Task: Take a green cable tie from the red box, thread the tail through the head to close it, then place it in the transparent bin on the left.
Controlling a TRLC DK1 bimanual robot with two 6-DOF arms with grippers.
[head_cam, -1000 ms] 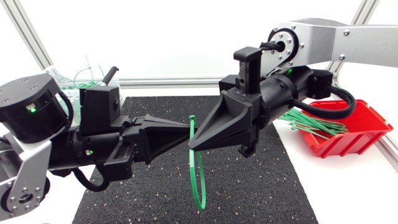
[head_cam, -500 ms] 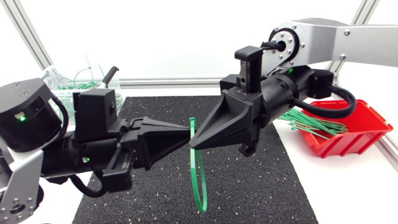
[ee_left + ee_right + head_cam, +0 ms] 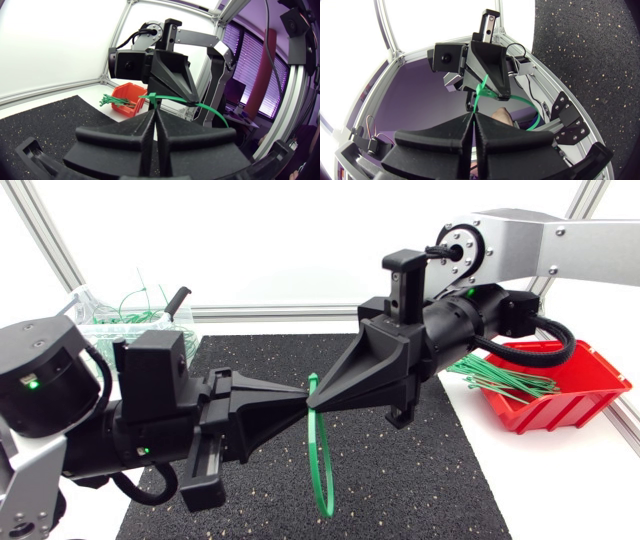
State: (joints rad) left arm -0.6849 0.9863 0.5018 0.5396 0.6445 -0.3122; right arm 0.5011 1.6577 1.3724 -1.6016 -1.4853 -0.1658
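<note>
Threading step in hand; above the black mat (image 3: 400,480), left gripper (image 3: 298,396) and right gripper (image 3: 323,391) meet tip to tip, each pinching the green cable tie (image 3: 322,465); next, the tail likely needs aligning with the head

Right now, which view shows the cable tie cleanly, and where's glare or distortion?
Head view: green plastic cable tie crisp against the black speckled mat. Left wrist view: fisheye bending, white backdrop washed out. Right wrist view: fisheye too, dim behind.
</note>
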